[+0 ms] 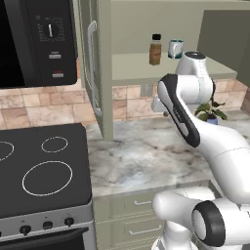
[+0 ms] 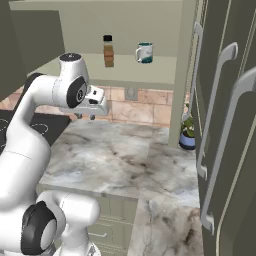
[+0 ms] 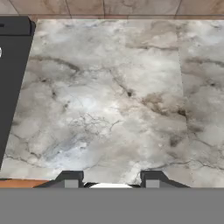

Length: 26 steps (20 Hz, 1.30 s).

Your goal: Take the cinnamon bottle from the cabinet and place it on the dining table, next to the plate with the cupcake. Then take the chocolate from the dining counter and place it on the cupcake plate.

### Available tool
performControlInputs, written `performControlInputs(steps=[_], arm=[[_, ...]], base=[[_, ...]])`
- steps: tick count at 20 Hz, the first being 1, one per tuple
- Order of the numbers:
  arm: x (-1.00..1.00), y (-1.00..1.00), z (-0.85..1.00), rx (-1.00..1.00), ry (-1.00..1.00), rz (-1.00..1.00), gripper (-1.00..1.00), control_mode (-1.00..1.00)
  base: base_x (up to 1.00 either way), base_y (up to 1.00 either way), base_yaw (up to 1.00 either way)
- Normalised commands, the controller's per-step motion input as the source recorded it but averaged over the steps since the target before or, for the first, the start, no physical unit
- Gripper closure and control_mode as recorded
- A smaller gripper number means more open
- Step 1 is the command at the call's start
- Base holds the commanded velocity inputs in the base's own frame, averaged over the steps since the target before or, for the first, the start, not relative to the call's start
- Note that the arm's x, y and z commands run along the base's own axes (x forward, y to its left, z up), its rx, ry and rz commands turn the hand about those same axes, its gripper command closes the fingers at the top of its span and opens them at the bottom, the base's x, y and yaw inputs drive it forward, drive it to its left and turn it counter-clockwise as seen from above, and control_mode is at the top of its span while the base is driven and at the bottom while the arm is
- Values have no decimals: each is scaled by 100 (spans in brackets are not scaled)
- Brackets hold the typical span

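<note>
While the veined marble counter point(image 1: 146, 156) runs under the arm between a black stovetop point(image 1: 41, 168) and tall pantry doors point(image 2: 227, 125), a tan tile backsplash point(image 2: 145, 107) lines the wall. The cinnamon bottle point(image 1: 155, 50) stands upright on the open cabinet point(image 1: 146, 68) shelf near a mug point(image 1: 176, 48); a potted plant point(image 2: 188, 132) sits below. The gripper point(image 2: 86, 116), open and empty, hangs over bare marble.

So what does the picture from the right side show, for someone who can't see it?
A slim clear cinnamon bottle of brown powder with a black cap stands on the shelf of an open sage-green wall cabinet, beside a white-and-teal mug. Below it, the white robot arm's gripper hangs over a veined marble counter, holding nothing.
</note>
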Motion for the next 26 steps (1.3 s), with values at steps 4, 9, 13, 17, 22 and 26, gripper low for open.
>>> performControlInputs(steps=[4, 9, 13, 17, 22, 26], arm=[[-17, 3, 0, -3, -20, 2, -100, -100], [-30, 2, 16, -6, -55, 5, -100, -100], [-14, 0, 33, -1, -35, 2, -100, -100], [1, -8, 46, 2, -16, 0, -100, -100], [10, 0, 55, 0, -5, 0, -100, -100], [20, 0, 64, 1, 6, -3, -100, -100]], base=[[0, 0, 0], [0, 0, 0], [0, 0, 0], [0, 0, 0], [0, 0, 0], [0, 0, 0]])
